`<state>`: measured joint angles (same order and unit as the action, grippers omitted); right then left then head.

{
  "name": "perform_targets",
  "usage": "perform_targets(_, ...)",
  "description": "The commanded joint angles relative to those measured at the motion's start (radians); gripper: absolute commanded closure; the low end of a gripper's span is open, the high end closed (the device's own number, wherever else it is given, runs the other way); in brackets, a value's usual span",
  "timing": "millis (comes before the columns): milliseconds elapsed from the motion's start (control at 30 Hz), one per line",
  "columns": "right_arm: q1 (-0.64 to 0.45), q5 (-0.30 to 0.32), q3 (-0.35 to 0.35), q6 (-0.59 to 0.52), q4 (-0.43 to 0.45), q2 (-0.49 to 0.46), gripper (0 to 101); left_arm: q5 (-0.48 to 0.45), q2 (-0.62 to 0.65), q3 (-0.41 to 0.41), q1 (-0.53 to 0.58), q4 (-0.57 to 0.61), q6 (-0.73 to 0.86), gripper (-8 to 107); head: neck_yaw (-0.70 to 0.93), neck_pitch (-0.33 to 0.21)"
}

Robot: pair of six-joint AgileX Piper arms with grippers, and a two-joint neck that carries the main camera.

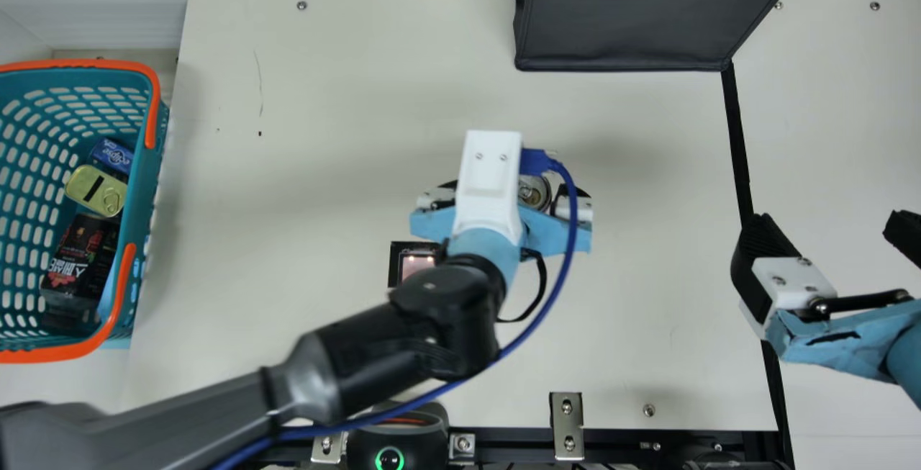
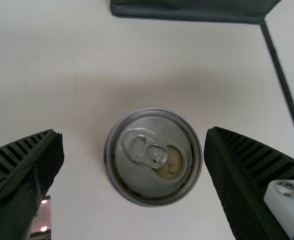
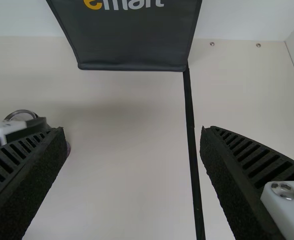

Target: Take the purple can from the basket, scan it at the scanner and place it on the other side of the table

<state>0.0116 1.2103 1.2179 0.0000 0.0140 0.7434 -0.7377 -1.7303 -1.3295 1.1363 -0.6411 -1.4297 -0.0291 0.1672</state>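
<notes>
In the main view, your left hand (image 1: 507, 193) is over the middle of the surface (image 1: 324, 240), wide, with the purple can (image 1: 534, 191) by it, about midway between the far and near edges. White and yellow lettering marks the black bag (image 1: 626, 31) at the far edge; in the basket (image 1: 155, 189), past the left edge, 2 packages show print. Your right hand (image 1: 831, 229) is by the right edge, wide.

In the left wrist view, you see the can upright between spread fingers (image 2: 237, 175).

In the right wrist view, your hand's fingers (image 3: 237, 170) stand far apart, the bag's lettering beyond them.
</notes>
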Motion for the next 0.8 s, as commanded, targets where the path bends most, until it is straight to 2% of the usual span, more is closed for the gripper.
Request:
perform_targets(0,0.000,0.000,0.000,0.000,0.000,0.000,6,0.110,0.099,0.058,-0.052,0.110,0.068,9,0.002,-0.029)
perform_targets(167,0.000,0.000,0.000,0.000,0.000,0.000,6,0.263,0.268,0.190,-0.164,0.353,0.302,9,0.002,-0.029)
perform_targets(333,0.000,0.001,0.000,0.000,0.000,0.000,6,0.307,0.419,0.297,-0.251,0.624,0.586,9,0.002,-0.029)
perform_targets(567,0.000,0.001,0.000,0.000,0.000,0.000,6,0.187,0.613,0.362,-0.402,0.858,0.926,9,0.002,-0.029)
perform_targets(767,0.000,0.001,0.000,0.000,0.000,0.000,6,0.024,0.730,0.359,-0.611,0.924,1.154,9,0.002,-0.029)
